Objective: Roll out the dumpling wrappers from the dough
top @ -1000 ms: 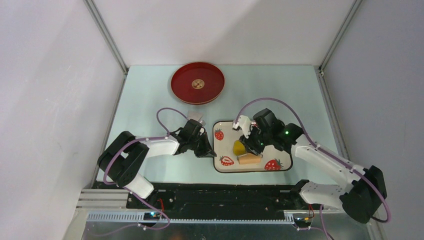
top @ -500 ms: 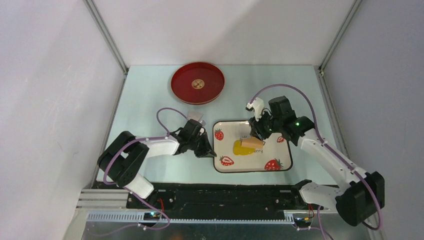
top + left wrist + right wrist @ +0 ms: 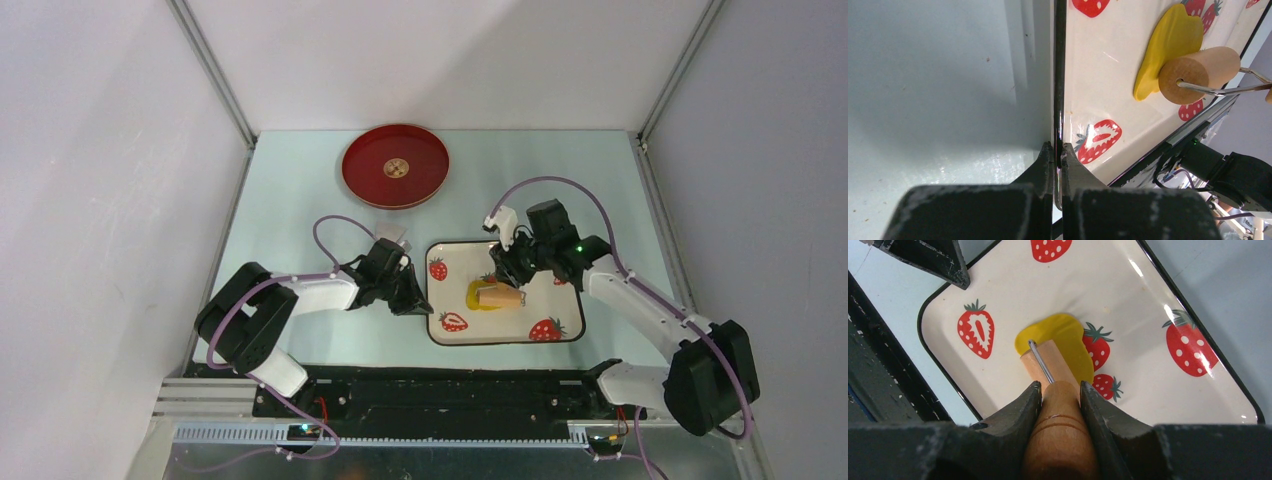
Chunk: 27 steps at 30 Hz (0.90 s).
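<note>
The dough [image 3: 478, 298] [image 3: 1168, 45] [image 3: 1068, 337] lies as a flat, irregular yellow patch in the middle of the strawberry tray [image 3: 455, 262] [image 3: 1098, 75] [image 3: 1148, 300]. A wooden roller [image 3: 502, 297] [image 3: 1203, 72] [image 3: 1048, 362] rests on the dough's near side. My right gripper [image 3: 512, 268] [image 3: 1060, 385] is shut on the roller's wooden handle. At the tray's left side, my left gripper [image 3: 414, 300] [image 3: 1057, 147] is shut on the thin black rim. No dumpling wrappers are in view.
A round red plate [image 3: 395, 165] sits at the back left of the table. A small pale object [image 3: 392, 233] lies just behind the left gripper. Walls enclose the table on the left, back and right.
The roller went from the tray's near side away over the dough, then came back a little. The dough stayed a flat patch. The left arm stayed still.
</note>
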Each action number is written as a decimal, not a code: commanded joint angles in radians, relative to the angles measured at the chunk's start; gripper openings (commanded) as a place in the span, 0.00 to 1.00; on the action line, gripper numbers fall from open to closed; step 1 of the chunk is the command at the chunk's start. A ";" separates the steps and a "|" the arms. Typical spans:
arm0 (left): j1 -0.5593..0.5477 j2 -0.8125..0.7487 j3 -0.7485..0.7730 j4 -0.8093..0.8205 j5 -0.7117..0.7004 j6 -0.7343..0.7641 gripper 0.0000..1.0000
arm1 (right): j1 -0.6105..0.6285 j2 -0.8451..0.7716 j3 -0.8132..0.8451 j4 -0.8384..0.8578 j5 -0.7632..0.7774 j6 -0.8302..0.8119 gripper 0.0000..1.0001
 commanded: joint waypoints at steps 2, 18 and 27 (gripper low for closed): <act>-0.013 0.040 -0.020 -0.094 -0.055 0.019 0.00 | 0.032 -0.007 -0.086 -0.027 0.067 -0.047 0.00; -0.012 0.028 -0.024 -0.095 -0.059 0.015 0.00 | 0.044 -0.202 -0.086 -0.020 0.100 0.042 0.00; -0.002 -0.034 -0.043 -0.115 -0.076 0.022 0.00 | -0.160 -0.259 0.102 -0.011 0.017 0.307 0.00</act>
